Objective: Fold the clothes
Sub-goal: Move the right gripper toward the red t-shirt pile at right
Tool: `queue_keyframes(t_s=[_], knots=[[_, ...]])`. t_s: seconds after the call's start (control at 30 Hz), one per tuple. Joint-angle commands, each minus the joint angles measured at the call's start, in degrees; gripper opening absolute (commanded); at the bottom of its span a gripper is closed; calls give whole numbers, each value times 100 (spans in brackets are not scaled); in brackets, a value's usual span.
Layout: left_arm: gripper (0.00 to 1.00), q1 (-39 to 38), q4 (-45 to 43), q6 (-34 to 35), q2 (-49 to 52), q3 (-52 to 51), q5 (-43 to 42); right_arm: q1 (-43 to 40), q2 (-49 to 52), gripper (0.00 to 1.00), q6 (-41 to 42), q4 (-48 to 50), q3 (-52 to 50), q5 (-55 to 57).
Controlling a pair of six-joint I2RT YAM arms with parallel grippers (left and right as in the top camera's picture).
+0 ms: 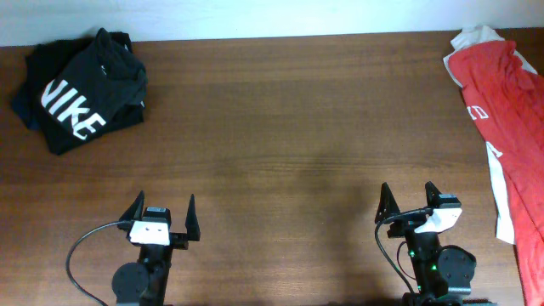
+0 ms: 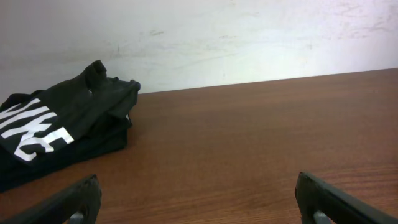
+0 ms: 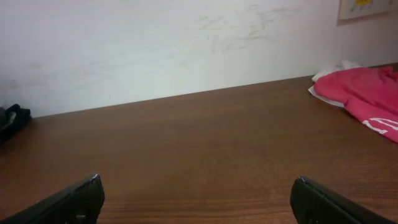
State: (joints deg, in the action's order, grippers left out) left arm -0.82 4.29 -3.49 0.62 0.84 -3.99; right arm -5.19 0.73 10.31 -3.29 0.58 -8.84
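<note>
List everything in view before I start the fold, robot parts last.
T-shirt: one, red-orange with white lettering and some white fabric at its edges, lying unfolded at the table's right edge, partly out of frame.
black garment: one, black with white NIKE lettering, bunched at the far left corner.
table: one, brown wood.
wall: white, behind the table.
left gripper: one, black fingers, open, empty, near edge.
right gripper: one, black fingers, open, empty, near edge.

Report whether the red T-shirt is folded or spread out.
Unfolded: the red T-shirt lies loose and rumpled along the right edge of the table. It runs out of frame, so its full layout cannot be told.
</note>
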Motion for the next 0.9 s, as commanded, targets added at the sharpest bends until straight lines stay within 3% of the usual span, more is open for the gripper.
queue_keyframes(t_s=[0.0,0.53,0.6,0.67,0.73,0.8,0.87], knots=[[99,24,9,-50,-26,-33,42,42,-52,99,-42,-42,-26,70],[99,24,9,-50,-26,-33,42,42,-55,99,-2,28,-26,2],[99,24,9,-50,-26,-33,39,42,-55,99,2173,81,-26,-2059],[99,24,9,-50,-26,-33,39,42,-55,99,2411,50,-26,-2717],[99,24,11,-50,-26,-33,42,42,-55,99,3449,203,-26,-2719],[99,24,9,-50,-26,-33,42,42,-52,99,3582,402,-26,-2741],[99,24,11,-50,-26,-33,42,42,-52,98,3088,1515,-11,-2839]])
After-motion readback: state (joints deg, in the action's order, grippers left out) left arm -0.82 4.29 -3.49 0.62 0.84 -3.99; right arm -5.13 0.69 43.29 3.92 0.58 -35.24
